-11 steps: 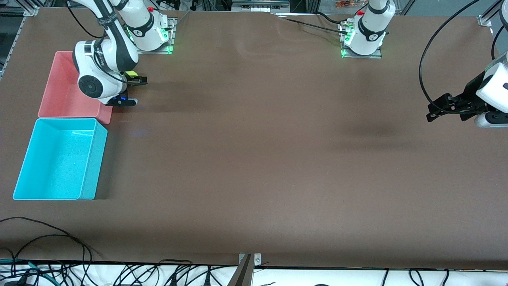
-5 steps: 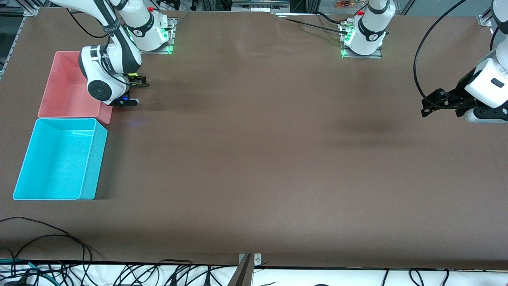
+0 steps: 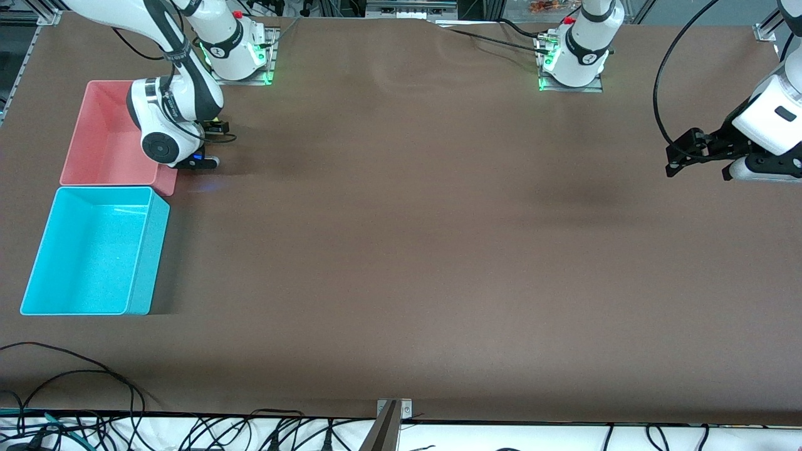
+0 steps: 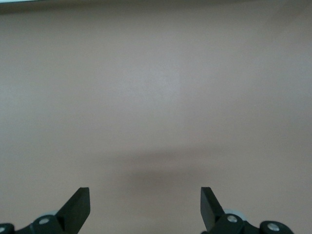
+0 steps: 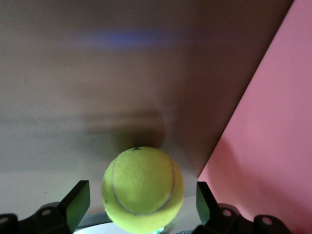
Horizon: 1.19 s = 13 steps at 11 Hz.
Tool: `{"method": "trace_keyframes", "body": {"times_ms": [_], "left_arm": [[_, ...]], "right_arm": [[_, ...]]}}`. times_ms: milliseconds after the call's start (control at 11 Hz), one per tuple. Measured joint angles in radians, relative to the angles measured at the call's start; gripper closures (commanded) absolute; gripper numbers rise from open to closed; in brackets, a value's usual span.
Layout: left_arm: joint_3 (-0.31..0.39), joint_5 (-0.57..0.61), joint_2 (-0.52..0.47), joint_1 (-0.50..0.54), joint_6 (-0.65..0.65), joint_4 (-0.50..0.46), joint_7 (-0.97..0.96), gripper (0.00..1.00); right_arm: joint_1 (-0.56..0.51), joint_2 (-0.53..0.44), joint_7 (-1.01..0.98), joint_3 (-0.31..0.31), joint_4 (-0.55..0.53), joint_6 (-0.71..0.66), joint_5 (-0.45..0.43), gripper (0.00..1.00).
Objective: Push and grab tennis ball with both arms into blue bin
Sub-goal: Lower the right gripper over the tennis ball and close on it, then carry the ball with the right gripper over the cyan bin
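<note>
Tennis ball (image 5: 142, 189) sits beside the pink bin (image 3: 100, 144) (blue bin (image 3: 88, 250) just nearer the camera, touching it).

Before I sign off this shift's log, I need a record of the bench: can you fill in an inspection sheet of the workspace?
Surface: brown table, bare across the middle.
Job's things: tennis ball on the table between the right tool's fingers, beside the pink bin; blue bin holds nothing, nearer the front camera than the pink bin.
Clutter: pink bin, nothing seen inside.
Grippers: right tool low at the ball, fingers not touching it; left tool open, over bare table at the left arm's end, waiting.
Cables: black cables along the table's front edge.
Surroundings: green lights at both arm bases.
</note>
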Motion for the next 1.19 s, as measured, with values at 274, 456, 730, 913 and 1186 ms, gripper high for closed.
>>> {"method": "trace_keyframes", "body": {"times_ms": [274,456,730,913,1186], "left_arm": [[0.002,-0.018,0.000,0.004,0.000,0.000,0.018,0.00],[0.002,-0.019,0.000,0.007,0.000,0.000,0.025,0.00],[0.002,-0.019,0.000,0.007,0.000,0.000,0.026,0.00],[0.002,-0.020,0.000,0.007,0.000,0.000,0.027,0.00],[0.002,-0.030,0.000,0.007,0.000,0.000,0.028,0.00]], "right_arm": [[0.014,0.014,0.011,0.004,0.001,-0.002,-0.024,0.56],[0.025,0.014,0.020,0.005,0.002,-0.003,-0.031,0.56],[0.050,0.013,0.038,0.010,0.094,-0.109,-0.031,0.56],[0.067,0.012,0.038,0.012,0.249,-0.233,-0.018,0.54],[0.111,0.013,0.048,0.014,0.380,-0.261,0.026,0.56]]}}
